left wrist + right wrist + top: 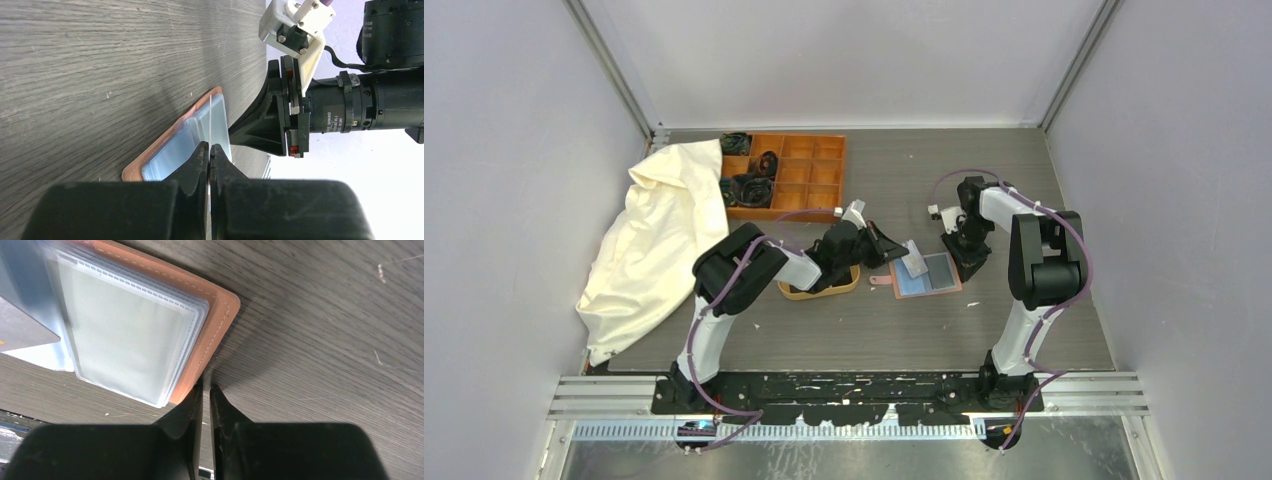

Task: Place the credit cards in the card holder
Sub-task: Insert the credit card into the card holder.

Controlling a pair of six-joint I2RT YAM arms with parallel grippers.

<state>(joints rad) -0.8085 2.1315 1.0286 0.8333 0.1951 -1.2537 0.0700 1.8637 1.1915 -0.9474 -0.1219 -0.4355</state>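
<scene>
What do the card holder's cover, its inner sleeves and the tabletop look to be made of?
Card holder cover: reddish-brown leather or an imitation, matte, with a stitched seam along the edge. Inner sleeves: clear, slightly frosted soft plastic, stacked in layers with what look like perforated edges. Tabletop: dark grey wood-grain surface, probably laminate, with streaked grain and low sheen.

From above and behind the arms, the overhead camera looked down on the whole table [874, 330], near edge lowest. The left wrist camera sat low and close to the tabletop. It faced right along the left gripper [210, 147], with the credit card [210, 120] pinched there seen edge-on and the right arm [350, 105] beyond. The right wrist camera hung closer still and looked down past the right gripper [206, 387]. All three views shared the card holder [929, 275].
</scene>
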